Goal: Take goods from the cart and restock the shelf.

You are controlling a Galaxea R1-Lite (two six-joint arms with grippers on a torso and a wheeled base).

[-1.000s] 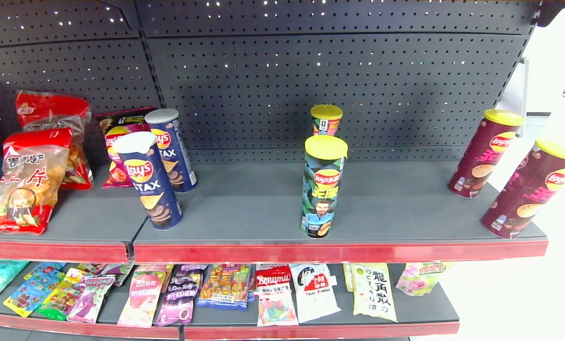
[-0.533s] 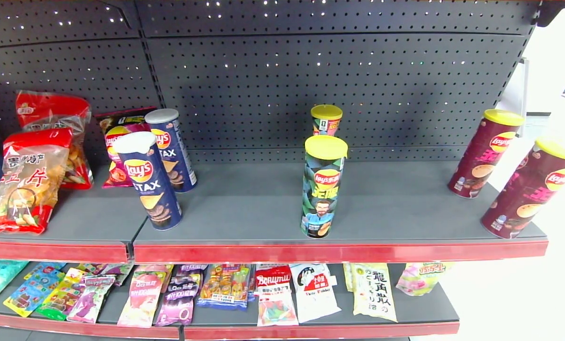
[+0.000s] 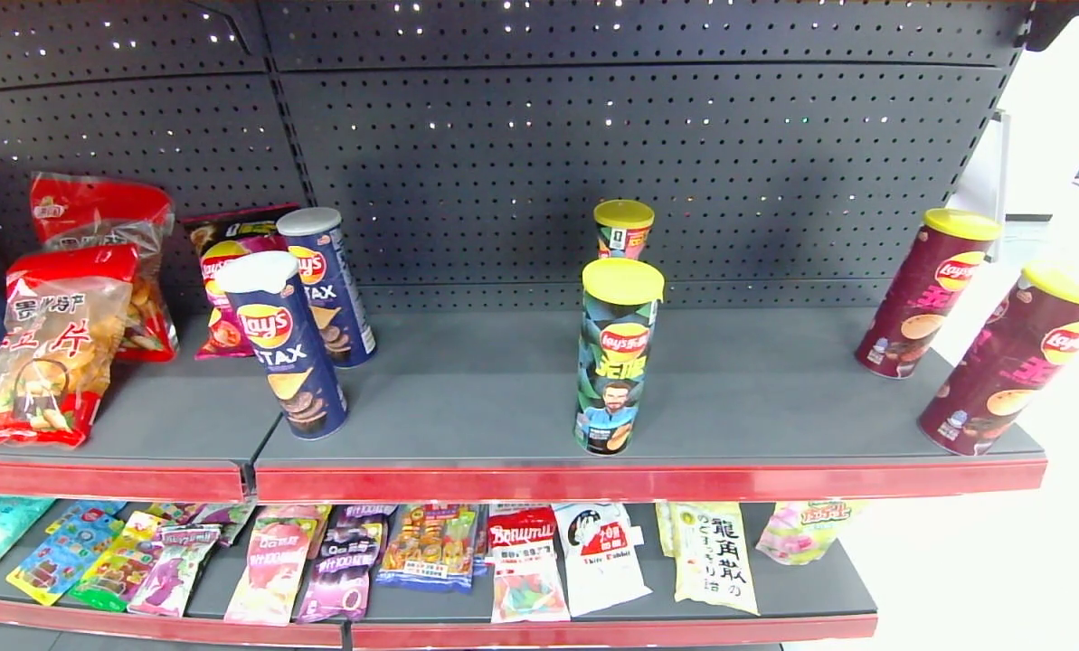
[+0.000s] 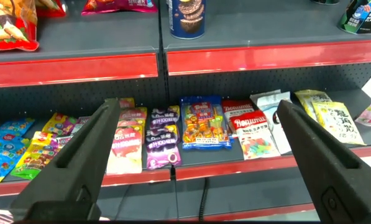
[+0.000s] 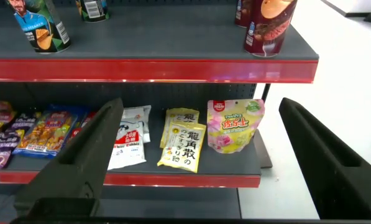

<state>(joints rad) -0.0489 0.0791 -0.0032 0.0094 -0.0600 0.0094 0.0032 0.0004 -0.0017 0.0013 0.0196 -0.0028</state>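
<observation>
Left fingers (image 4: 79, 163): spread wide, empty.
Right fingers (image 5: 81, 163): spread wide, empty.
Shelf (image 3: 485, 393): chip cans (image 3: 619, 357) upright, well apart, wide gaps.
Progress: seems early; nothing held, gaps left to fill.

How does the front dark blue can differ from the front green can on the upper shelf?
The dark blue can has a white lid; the green can has a yellow one. The dark blue can stands left on the shelf, the green can near its middle. Both are tall tubes by the front edge.
</observation>
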